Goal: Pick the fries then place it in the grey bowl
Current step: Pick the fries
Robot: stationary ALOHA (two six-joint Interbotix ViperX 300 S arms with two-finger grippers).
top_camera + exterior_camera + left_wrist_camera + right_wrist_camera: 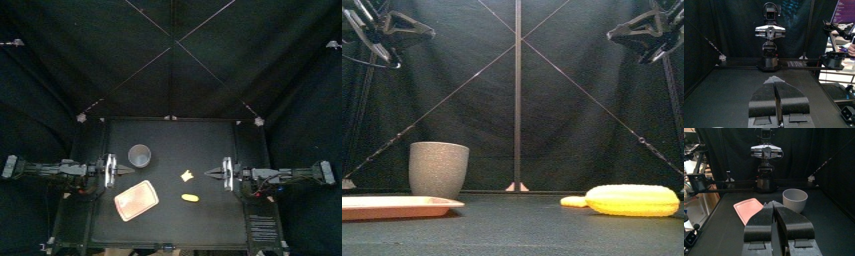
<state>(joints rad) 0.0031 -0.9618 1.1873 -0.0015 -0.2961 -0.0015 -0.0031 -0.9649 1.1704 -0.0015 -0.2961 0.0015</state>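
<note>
**Both arms parked, fries lying loose on the table**

Left gripper is at the table's left side and right gripper at its right side. They point at each other across the middle. Both are held up off the surface; the front view only catches the arms in its top corners.

Jaws: each wrist view shows its two jaws pressed together along one line with nothing clamped between them. So both grippers are closed and carrying nothing.

Fries: a small yellow irregular piece flat on the table, right of centre. It is near the right gripper's tips and not touching them.

Yellow toy: an oval lying toward the front edge from the fries, near them but apart. In the front view it is the big yellow lump low on the right. A smaller yellow bit shows at its left end, and I cannot tell whether that is the fries.

Cup: grey, speckled, upright, left of centre and toward the back. It is closer to the left gripper than to the right one. This is the task's "grey bowl".

Tray: pink, flat, front left, sitting skewed to the table edge. It is on the front side of the cup, near it but with a gap.

The fries and the cup are apart on opposite sides of the table's centre line, with bare table between them.
</note>
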